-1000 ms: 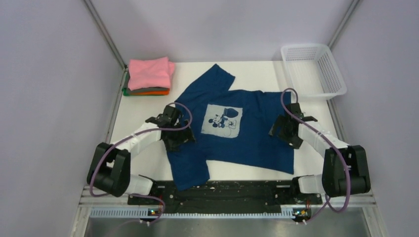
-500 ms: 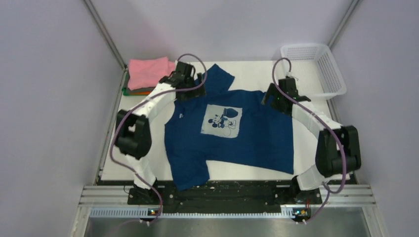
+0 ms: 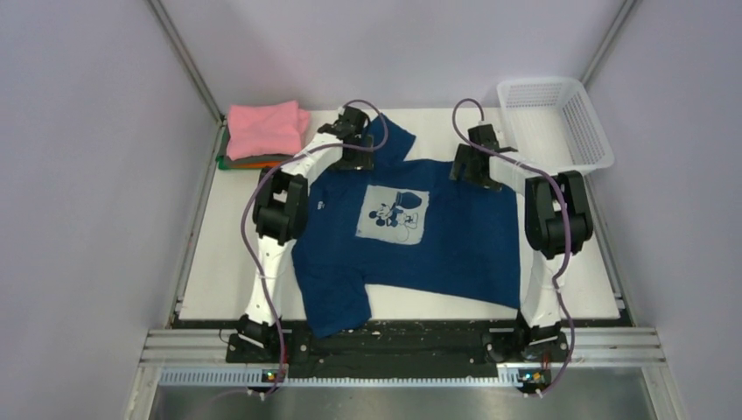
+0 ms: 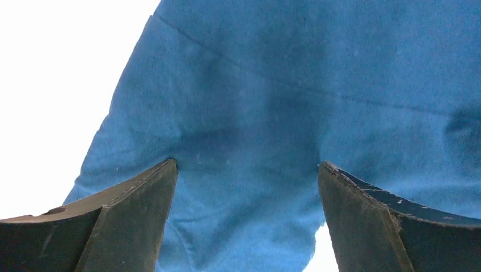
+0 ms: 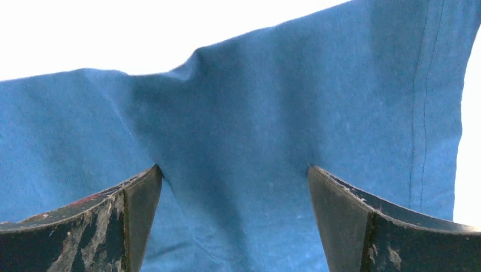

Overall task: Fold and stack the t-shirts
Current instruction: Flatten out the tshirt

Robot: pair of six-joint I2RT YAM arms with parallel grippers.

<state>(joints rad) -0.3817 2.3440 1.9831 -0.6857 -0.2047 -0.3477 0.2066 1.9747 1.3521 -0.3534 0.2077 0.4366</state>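
Note:
The navy blue t-shirt [image 3: 455, 236] with a white cartoon print lies spread flat on the white table, one sleeve pointing to the far side. My left gripper [image 3: 356, 157] is open, its tips down on the shirt's far left part by that sleeve. In the left wrist view the gripper [image 4: 247, 165] has blue cloth [image 4: 255, 113] between its wide jaws. My right gripper [image 3: 468, 168] is open on the shirt's far right edge. In the right wrist view the gripper [image 5: 233, 170] straddles the cloth [image 5: 255, 113]. The folded pink shirt [image 3: 265, 128] tops the orange shirt [image 3: 271, 162] and the green shirt [image 3: 225, 163] at the far left.
A white plastic mesh basket [image 3: 595, 144] stands at the far right corner. The white table [image 3: 227, 245] is bare to the left of the shirt. Grey walls close in both sides.
Both arms have stretched from the shirt's middle sides out to its far edge, and both grippers have come down onto the cloth. The shirt has not visibly shifted.

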